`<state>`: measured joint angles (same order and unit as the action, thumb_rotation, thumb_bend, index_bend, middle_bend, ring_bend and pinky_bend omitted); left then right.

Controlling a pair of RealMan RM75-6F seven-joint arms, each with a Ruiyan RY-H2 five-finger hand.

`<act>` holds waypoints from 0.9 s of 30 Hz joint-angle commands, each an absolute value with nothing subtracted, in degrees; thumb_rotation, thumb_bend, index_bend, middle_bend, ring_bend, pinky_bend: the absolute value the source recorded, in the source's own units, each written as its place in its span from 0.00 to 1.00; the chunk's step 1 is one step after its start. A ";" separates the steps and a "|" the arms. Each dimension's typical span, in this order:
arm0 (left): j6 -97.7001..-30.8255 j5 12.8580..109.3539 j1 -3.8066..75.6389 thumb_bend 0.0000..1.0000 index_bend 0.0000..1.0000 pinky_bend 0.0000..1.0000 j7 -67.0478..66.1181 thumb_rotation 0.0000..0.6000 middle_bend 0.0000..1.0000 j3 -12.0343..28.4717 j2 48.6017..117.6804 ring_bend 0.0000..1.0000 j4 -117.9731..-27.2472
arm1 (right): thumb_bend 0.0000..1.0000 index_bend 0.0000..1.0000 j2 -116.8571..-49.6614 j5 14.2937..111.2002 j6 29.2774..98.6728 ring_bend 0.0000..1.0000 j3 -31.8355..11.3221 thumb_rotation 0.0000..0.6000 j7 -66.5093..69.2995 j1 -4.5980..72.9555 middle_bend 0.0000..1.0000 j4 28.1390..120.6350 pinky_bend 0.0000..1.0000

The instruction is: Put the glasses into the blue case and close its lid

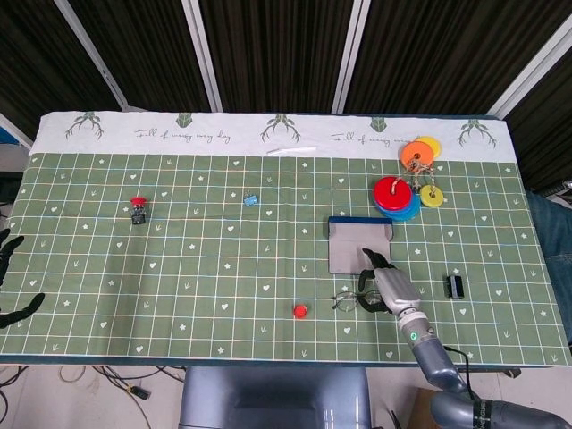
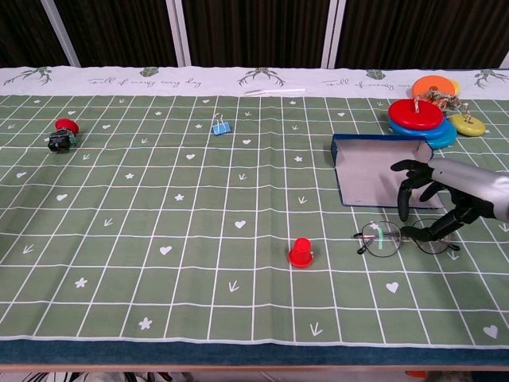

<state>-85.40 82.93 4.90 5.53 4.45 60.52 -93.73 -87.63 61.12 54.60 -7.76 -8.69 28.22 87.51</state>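
Hovering my right hand (image 2: 436, 203) with spread, empty fingers over the glasses (image 2: 404, 237) lying on the mat just in front of the open blue case (image 2: 367, 169), I judge pinching the bridge squarely will avoid twisting the frame.

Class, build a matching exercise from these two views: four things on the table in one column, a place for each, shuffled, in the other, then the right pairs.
Things
1. wire-framed glasses
2. open blue case with grey lining
3. small red cap
4. small blue binder clip

Places
A. far side of the green cloth, left of the case
B. near the front edge, left of the glasses
C. just behind the glasses, in front of the stacked coloured discs
D. flat on the cloth under the fingers of the right hand

Pairs: 1-D, 2-C, 3-B, 4-A
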 commanded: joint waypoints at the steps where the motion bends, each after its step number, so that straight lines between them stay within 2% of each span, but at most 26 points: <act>1: -85.34 82.94 4.90 0.22 0.09 0.00 5.43 1.00 0.00 4.42 60.54 0.00 -93.71 | 0.44 0.57 -87.65 61.07 54.47 0.06 -7.75 1.00 -8.58 28.30 0.00 87.30 0.21; 27: -85.17 82.91 4.98 0.22 0.10 0.00 4.87 1.00 0.00 4.45 60.62 0.00 -93.67 | 0.44 0.57 -87.55 60.43 52.87 0.06 -6.70 1.00 -8.28 28.70 0.00 86.12 0.21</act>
<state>-85.17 82.91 4.98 4.87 4.45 60.62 -93.67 -87.56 60.44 52.88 -6.71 -8.29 28.69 86.12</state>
